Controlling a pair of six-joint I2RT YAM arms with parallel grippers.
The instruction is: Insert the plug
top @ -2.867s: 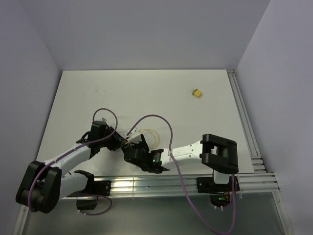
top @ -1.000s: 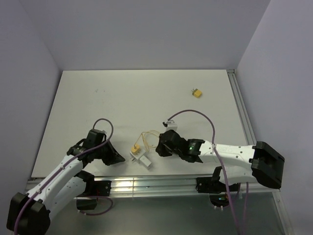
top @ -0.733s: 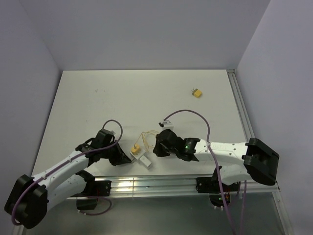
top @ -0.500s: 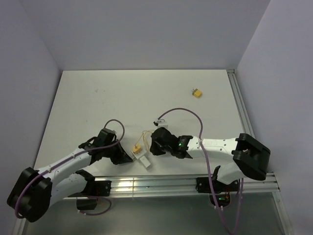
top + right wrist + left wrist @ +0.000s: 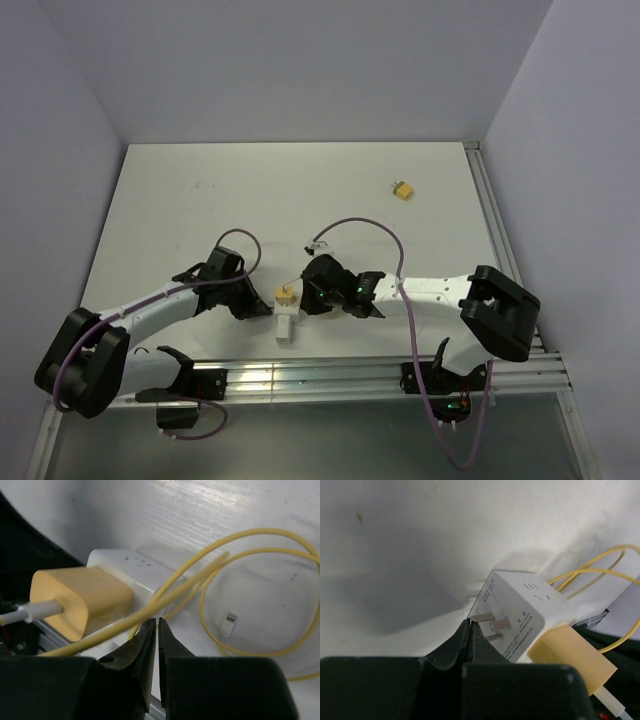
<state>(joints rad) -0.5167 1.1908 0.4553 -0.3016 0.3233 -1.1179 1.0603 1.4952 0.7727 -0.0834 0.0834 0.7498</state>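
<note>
The plug (image 5: 402, 189), a tiny yellow block with a dark end, lies alone at the far right of the table, well away from both grippers. Near the front edge lies a small white block (image 5: 286, 327) with a yellow connector (image 5: 286, 296) against its far end. My left gripper (image 5: 268, 309) is shut and holds nothing. Its tips (image 5: 468, 621) touch the metal prongs of the white block (image 5: 520, 607). My right gripper (image 5: 304, 299) is also shut, its tips (image 5: 158, 620) just under the thin yellow wire (image 5: 190, 582) beside the yellow connector (image 5: 80, 600).
The yellow wire loop (image 5: 265, 592) ends in a small white tip (image 5: 229, 618) lying on the table. Aluminium rails run along the near edge (image 5: 340, 375) and the right edge (image 5: 500, 250). Purple cables arch over both arms.
Both grippers have closed in on the white block, the left from the left and the right from the right. The block has turned and shifted slightly left.
</note>
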